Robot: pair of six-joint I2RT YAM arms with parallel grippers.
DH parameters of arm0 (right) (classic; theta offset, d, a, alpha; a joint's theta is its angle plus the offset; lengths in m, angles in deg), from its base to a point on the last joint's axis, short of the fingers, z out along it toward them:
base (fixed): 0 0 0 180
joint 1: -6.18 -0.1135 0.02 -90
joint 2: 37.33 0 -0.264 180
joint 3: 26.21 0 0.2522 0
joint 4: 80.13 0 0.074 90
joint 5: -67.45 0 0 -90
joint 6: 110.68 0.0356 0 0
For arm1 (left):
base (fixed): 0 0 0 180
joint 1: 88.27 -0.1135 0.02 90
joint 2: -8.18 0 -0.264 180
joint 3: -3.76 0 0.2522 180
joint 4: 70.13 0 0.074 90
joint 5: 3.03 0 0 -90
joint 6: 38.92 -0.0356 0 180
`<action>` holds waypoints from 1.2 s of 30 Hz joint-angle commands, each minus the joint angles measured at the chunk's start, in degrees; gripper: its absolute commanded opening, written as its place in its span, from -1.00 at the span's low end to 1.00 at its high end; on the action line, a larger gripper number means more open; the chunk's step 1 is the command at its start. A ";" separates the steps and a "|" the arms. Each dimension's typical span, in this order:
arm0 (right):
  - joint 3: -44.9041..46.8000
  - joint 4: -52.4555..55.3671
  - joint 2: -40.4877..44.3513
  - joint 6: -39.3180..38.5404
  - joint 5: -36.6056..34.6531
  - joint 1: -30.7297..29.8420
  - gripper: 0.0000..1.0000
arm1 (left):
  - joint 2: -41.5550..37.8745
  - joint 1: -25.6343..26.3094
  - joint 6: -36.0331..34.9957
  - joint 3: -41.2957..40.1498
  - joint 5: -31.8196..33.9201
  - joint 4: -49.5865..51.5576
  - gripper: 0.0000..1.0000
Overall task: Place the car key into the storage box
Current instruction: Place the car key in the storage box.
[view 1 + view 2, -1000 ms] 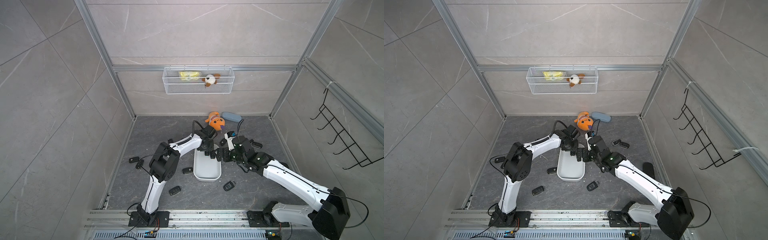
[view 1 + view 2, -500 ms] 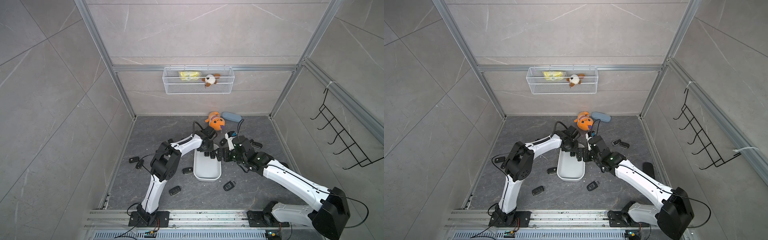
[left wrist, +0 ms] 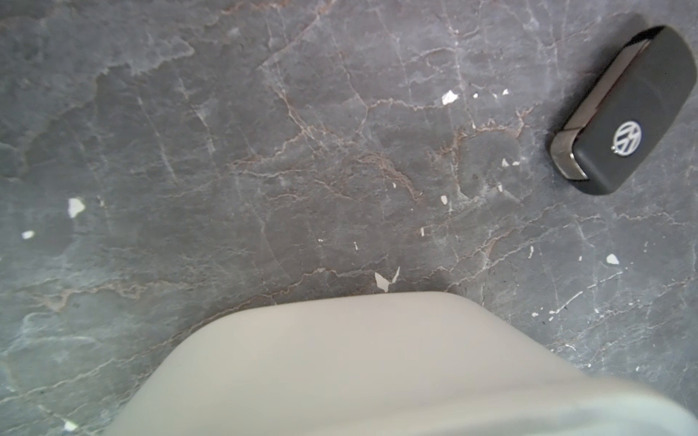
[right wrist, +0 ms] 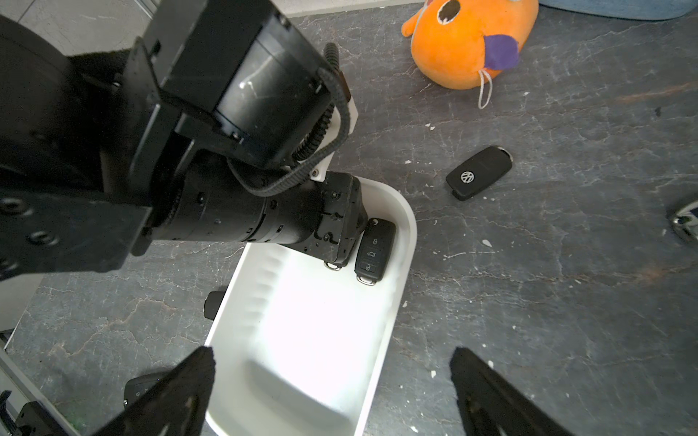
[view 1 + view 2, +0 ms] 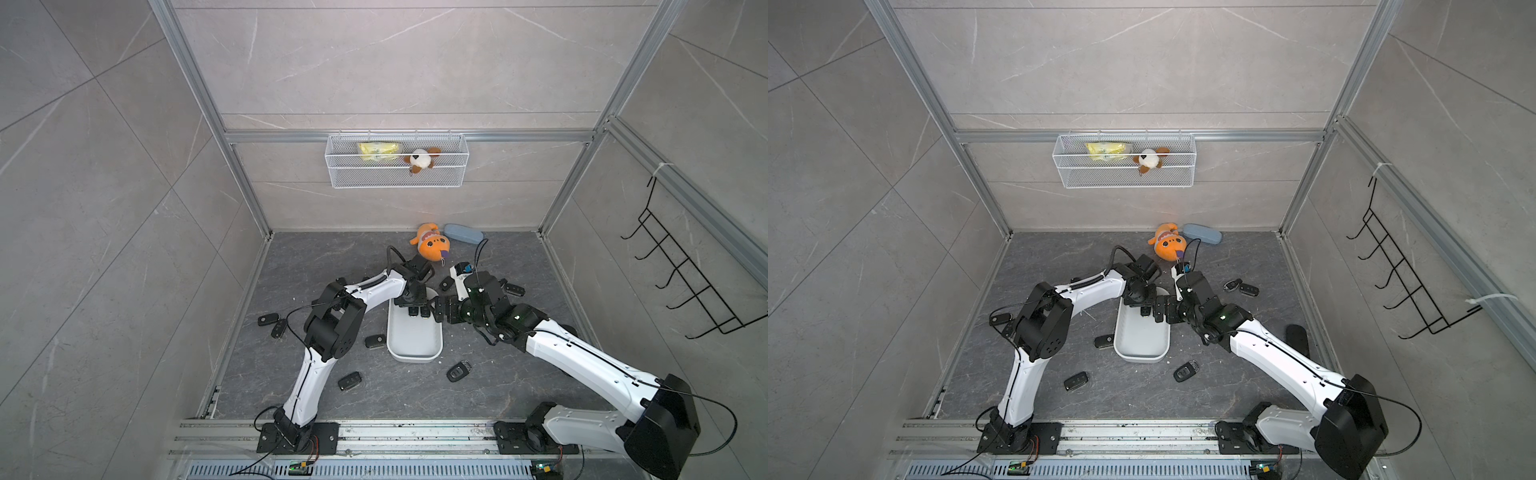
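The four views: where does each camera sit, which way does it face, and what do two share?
Both top views: high over the front rail, facing down toward the back wall; both arms show, left hand and right hand at the storage box.
Left wrist: faces down onto the floor and a badged car key; no hand shows.
Right wrist: looks along the storage box toward the orange plush; its own fingers show.
Shared: both wrist views seem to show that badged car key.
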 commanded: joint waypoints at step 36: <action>-0.15 0.17 -1.09 1.07 1.27 0.18 0.99 | -5.26 -0.16 3.93 -2.18 -3.16 -2.34 -0.08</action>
